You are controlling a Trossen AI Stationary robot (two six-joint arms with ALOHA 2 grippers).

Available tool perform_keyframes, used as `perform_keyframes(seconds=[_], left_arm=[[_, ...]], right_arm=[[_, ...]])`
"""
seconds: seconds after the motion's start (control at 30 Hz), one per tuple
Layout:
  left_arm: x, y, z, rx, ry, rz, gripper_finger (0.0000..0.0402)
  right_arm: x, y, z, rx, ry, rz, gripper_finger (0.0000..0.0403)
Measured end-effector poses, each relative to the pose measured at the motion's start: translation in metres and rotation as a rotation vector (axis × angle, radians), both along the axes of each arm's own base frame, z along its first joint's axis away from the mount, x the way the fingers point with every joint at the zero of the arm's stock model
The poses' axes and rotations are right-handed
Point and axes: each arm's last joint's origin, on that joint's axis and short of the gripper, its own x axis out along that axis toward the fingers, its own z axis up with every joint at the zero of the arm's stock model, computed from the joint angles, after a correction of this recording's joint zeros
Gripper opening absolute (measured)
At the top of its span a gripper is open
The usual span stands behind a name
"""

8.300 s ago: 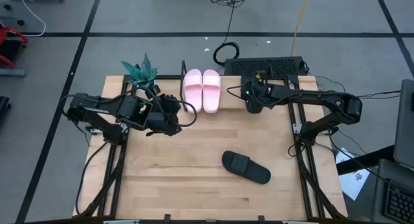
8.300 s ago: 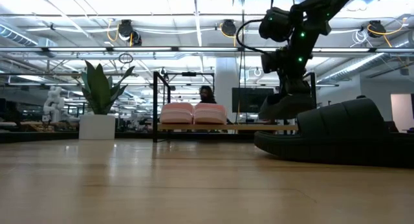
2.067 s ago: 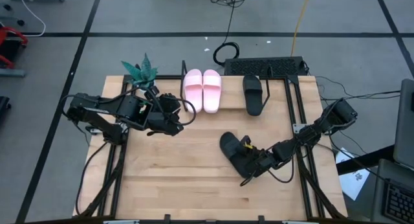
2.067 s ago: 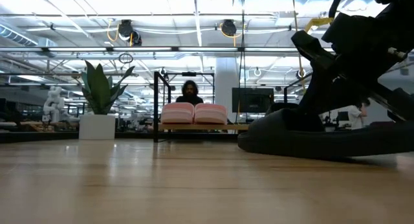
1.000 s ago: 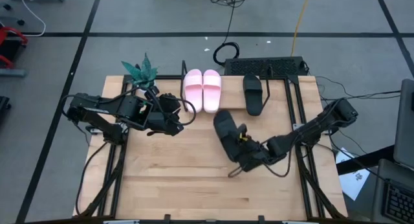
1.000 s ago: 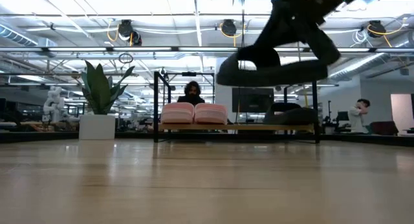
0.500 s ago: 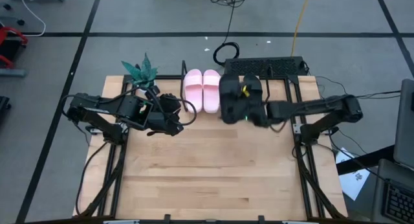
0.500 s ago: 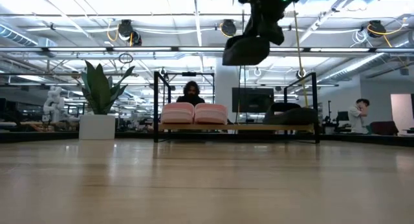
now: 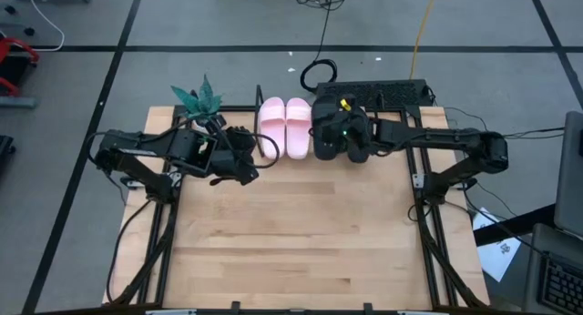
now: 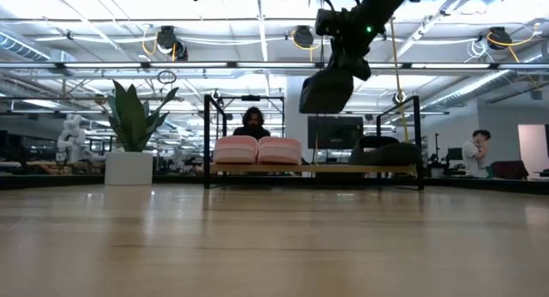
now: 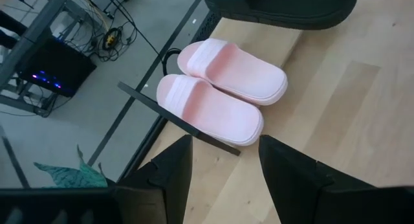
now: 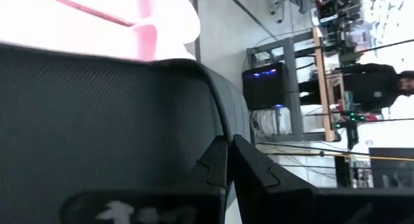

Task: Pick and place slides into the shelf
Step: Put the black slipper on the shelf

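The right arm reaches across the far edge of the desk, its right gripper (image 9: 333,133) raised in the air with jaws clamped, while the left arm is raised at the left, left gripper (image 9: 244,160) jaws parted.

Shelf (image 10: 343,169): standing at the far end of the wooden table (image 10: 257,245), carrying the pink pair (image 10: 257,149) side by side at its nine o'clock end and one black slide (image 10: 382,151) toward three o'clock. Second black slide (image 10: 326,89): hanging in the air above the shelf, gripped by the right gripper (image 10: 347,48). Potted plant (image 10: 133,138): standing at nine o'clock of the shelf. Person (image 10: 251,118): showing behind the pink pair.
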Motion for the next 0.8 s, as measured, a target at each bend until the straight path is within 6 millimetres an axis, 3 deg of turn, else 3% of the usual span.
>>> perform_keyframes(seconds=[0.47,0.8], left_arm=[[0.001,0.014,0.000,0.009,0.009,0.040,0.0182],[0.001,0.018,0.000,0.010,0.011,0.051,0.0182]], right_arm=[[-0.013,-0.028,-0.038,0.044,-0.016,-0.002,0.0000],[-0.018,-0.045,-0.050,0.047,-0.044,-0.004,0.0000]])
